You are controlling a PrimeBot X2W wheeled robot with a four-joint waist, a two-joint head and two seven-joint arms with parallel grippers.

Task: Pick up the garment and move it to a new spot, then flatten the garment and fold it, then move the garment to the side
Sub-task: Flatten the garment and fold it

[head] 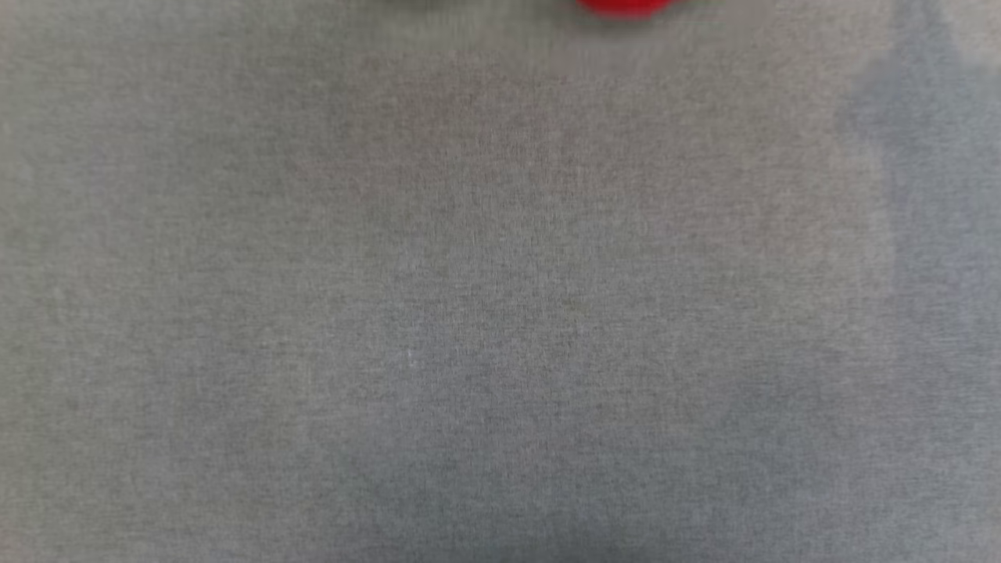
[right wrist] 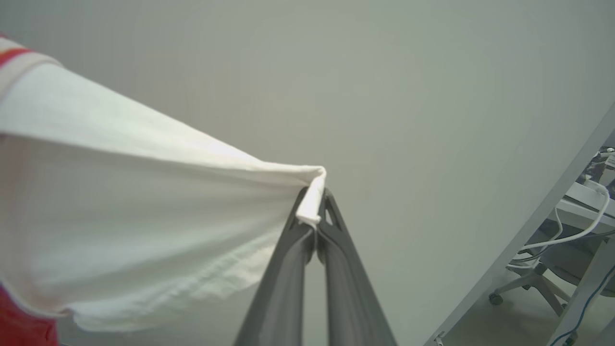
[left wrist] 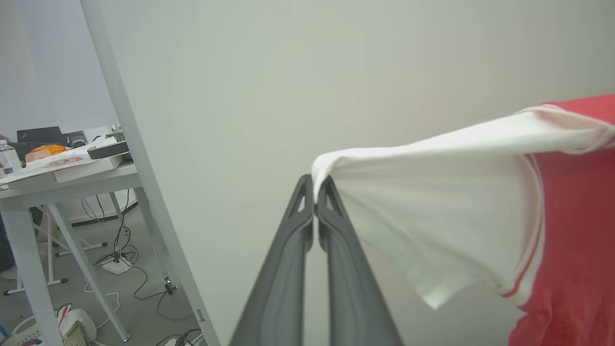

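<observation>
The garment [left wrist: 571, 230] is a red T-shirt with white short sleeves, held up off the table by both sleeves. In the left wrist view my left gripper [left wrist: 315, 185] is shut on the tip of one white sleeve, which stretches away to the right toward the red body. My right gripper [right wrist: 314, 197] is shut on the other white sleeve [right wrist: 144, 230], pulled taut to the left in its wrist view. A small red patch of the garment [head: 626, 6] shows at the top edge of the head view above the grey tabletop [head: 500, 313].
A pale wall stands behind both grippers. A white frame post [left wrist: 139, 182] slants past on the left, with a cluttered desk [left wrist: 62, 168] and floor cables beyond it. An office chair base [right wrist: 528, 283] and another desk sit at the lower right of the right wrist view.
</observation>
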